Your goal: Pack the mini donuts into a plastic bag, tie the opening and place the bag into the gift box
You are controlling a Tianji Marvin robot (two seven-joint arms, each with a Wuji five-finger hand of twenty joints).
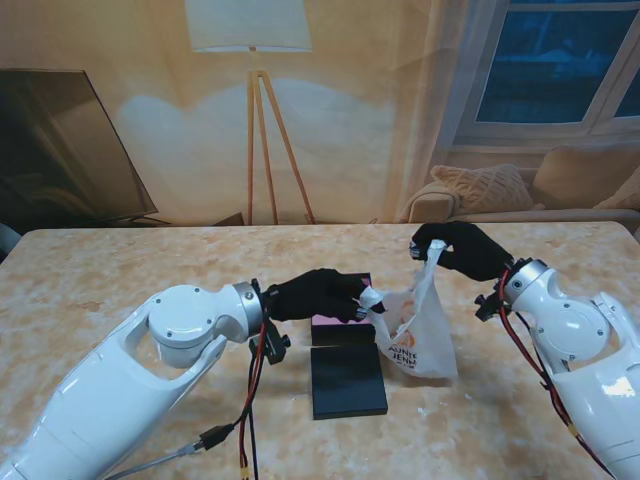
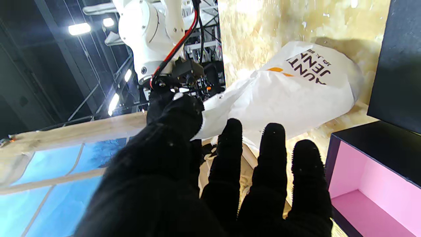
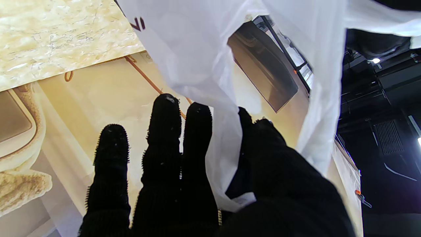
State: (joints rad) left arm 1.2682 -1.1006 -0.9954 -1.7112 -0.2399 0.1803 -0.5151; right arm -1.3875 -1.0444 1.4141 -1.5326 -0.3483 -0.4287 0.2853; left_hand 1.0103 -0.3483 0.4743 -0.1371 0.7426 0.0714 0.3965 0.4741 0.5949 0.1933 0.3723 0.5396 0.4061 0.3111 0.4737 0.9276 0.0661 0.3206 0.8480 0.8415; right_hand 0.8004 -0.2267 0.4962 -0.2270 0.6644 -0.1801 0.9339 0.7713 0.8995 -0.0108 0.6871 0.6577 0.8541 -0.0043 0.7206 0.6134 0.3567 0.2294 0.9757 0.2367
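Observation:
A white plastic bag point(image 1: 418, 330) with dark and orange print rests on the table, its two handles pulled apart. My left hand point(image 1: 318, 294), in a black glove, pinches the handle on the left. My right hand point(image 1: 462, 248) is shut on the other handle and holds it up, farther from me. The left wrist view shows the bag point(image 2: 289, 95) stretched between thumb and fingers point(image 2: 230, 138). In the right wrist view the handle point(image 3: 227, 138) runs between thumb and fingers. The black gift box point(image 1: 338, 326) with pink lining lies open to the left of the bag. No donuts show.
The box's black lid point(image 1: 347, 380) lies flat on the marble table point(image 1: 120, 270), nearer to me than the box. A backdrop with a printed lamp, sofa and window stands past the table's far edge.

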